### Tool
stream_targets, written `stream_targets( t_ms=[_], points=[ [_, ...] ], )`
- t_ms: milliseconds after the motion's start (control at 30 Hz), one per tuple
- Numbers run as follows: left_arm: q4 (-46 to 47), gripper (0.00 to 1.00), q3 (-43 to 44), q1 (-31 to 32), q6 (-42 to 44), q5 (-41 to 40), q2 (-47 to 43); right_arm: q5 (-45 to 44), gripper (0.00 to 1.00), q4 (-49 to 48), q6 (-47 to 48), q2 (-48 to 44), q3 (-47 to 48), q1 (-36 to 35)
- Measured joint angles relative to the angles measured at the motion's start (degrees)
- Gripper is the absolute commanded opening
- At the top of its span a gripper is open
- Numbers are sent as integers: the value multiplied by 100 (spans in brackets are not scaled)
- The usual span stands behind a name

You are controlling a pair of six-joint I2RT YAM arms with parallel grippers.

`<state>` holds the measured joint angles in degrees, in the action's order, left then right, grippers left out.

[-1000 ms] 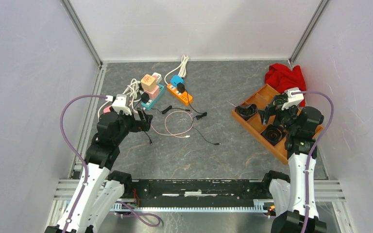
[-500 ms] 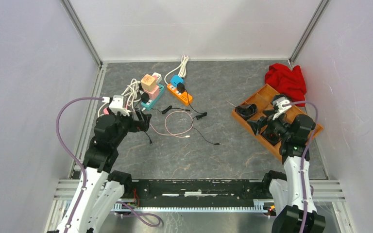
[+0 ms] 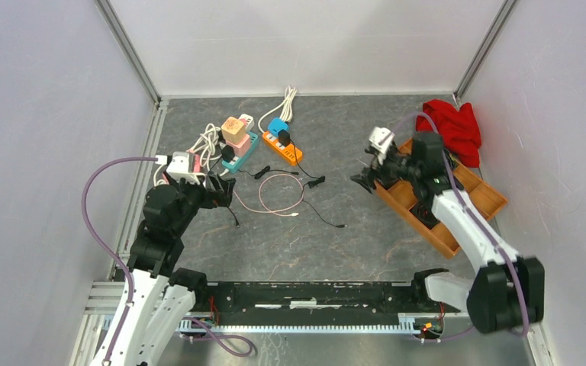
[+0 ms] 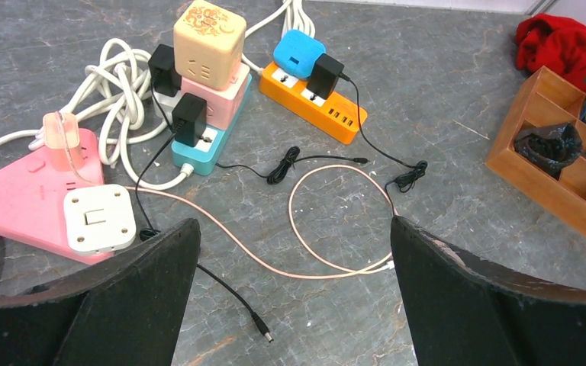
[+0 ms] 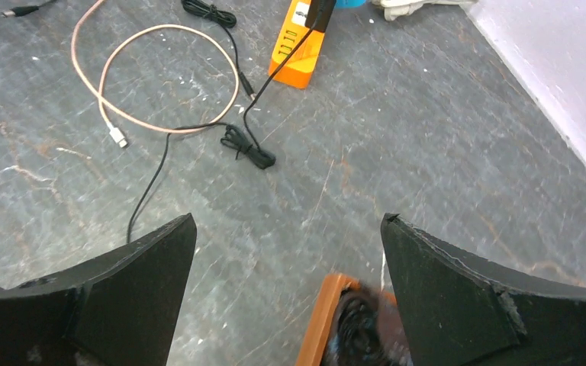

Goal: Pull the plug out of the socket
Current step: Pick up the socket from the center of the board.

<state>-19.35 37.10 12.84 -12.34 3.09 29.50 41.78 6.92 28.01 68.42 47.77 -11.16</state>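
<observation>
Can see only part of the pink power strip [image 4: 8,198], cut by the left wrist view's left edge; likewise the wooden tray [image 4: 538,191] and red cloth [image 4: 561,42] at its right edge. In the right wrist view, get just a tray corner, a blurred dark item [image 5: 366,328] inside, and the orange power strip [image 5: 299,46] clipped at top. From above, cannot see mid-tray behind the right arm [image 3: 465,225].

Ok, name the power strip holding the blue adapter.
The orange rectangular power strip, rightmost; a black plug sits beside the blue cube. The teal strip carries a pink cube and a cream cube, the flat pink strip a white square adapter.
</observation>
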Motion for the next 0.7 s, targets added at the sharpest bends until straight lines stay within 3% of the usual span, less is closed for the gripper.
stream_targets(
  t_ms=[400, 700],
  points=[
    [2, 100, 0, -2, 2, -66, -90, -1991, 98, 564, 24, 3119, 3067, -1818],
    [2, 100, 0, -2, 2, -63, -90, -2590, 98, 872, -450, 4457, 4299, -2245]
  ],
)
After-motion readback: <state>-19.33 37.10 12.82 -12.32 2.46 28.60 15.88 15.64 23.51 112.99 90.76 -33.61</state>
